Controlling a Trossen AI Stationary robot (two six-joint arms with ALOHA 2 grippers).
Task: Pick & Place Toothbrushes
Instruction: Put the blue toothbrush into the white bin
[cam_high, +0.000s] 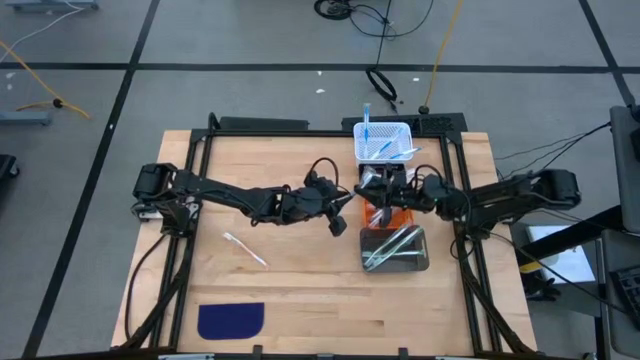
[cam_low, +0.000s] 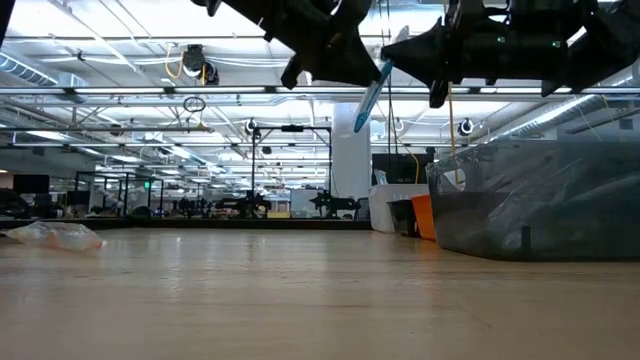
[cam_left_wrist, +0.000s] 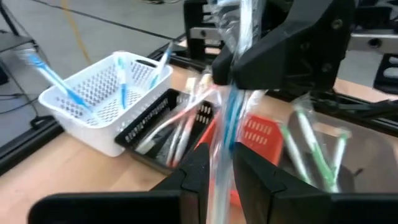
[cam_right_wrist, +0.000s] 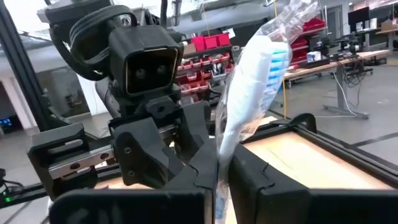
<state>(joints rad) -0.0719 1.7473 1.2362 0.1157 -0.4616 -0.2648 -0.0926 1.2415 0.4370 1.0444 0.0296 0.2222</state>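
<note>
On the left of the table (cam_high: 290, 300) a dark blue cloth patch (cam_high: 230, 320) lies near the front edge, and a single loose toothbrush (cam_high: 244, 249) lies flat on the wood in front of the left arm, its long axis slanting across the table, well apart from the bins. Toward the middle the two arms meet above the table. The left gripper (cam_left_wrist: 214, 177) has its fingers slightly apart around the lower end of a wrapped blue toothbrush (cam_left_wrist: 233, 93), which stands roughly upright in the air, clear of the wood in the low view. The right gripper (cam_right_wrist: 222, 174) faces it from the other side, its fingers pressed together on the same toothbrush, whose white and blue bristled head rises above them in the right wrist view. So this looks like a hand-over, with the left grip loosening and the right arm, the nearer one to the bins, likely to carry the brush on. To the right stand the containers, just under and beside the right arm: a white mesh basket (cam_high: 383, 143) at the back holding blue toothbrushes, an orange bin (cam_high: 392, 215) and a black tray (cam_left_wrist: 165, 134) with orange-red ones in the middle, and a clear bin (cam_high: 394, 248) at the front holding green ones.
</note>
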